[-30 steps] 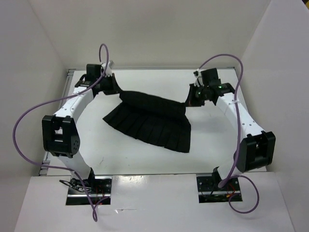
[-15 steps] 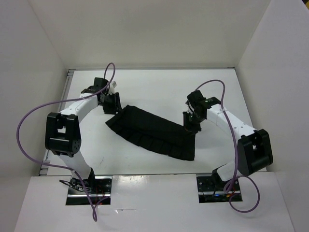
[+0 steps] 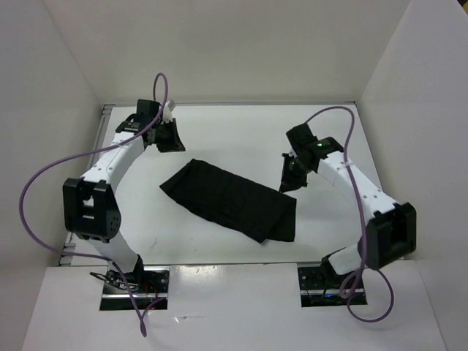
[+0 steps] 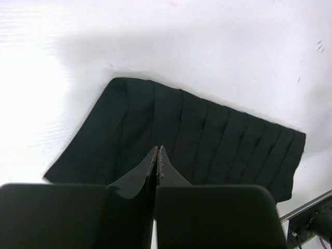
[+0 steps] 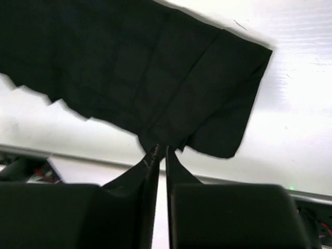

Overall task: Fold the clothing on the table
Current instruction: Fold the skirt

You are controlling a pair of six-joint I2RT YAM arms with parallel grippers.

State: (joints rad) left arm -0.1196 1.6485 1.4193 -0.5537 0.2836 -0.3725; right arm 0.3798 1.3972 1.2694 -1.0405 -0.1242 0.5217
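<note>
Black skirt (image 3: pixel 230 201) lies flat in the middle of the bench (image 3: pixel 241 131), a slanted band running from far left to near right. Pleats show in both wrist views. It looks doubled over once, judging by the narrow band and the layered edge at its right end; the number of layers is unclear. Nothing lifts or pins it, so it rests there on its own.

Left gripper (image 3: pixel 175 140) is closed and empty, hanging over bare bench just beyond the skirt's far-left corner, clear of the cloth. Its wrist view looks along the whole band, fingers pressed together. It is likely placed there so it won't drag the fold.

Right gripper (image 3: pixel 287 184) sits at the skirt's far-right corner, well above it, not touching. Its jaws are a thin slit apart with light showing through the gap and no cloth seen between them.

Judgement: the first fold seems done. The band is long, so an end-to-end fold is probably due. Risk: the pleats slide, so the layers may shift when a corner is pinched.
</note>
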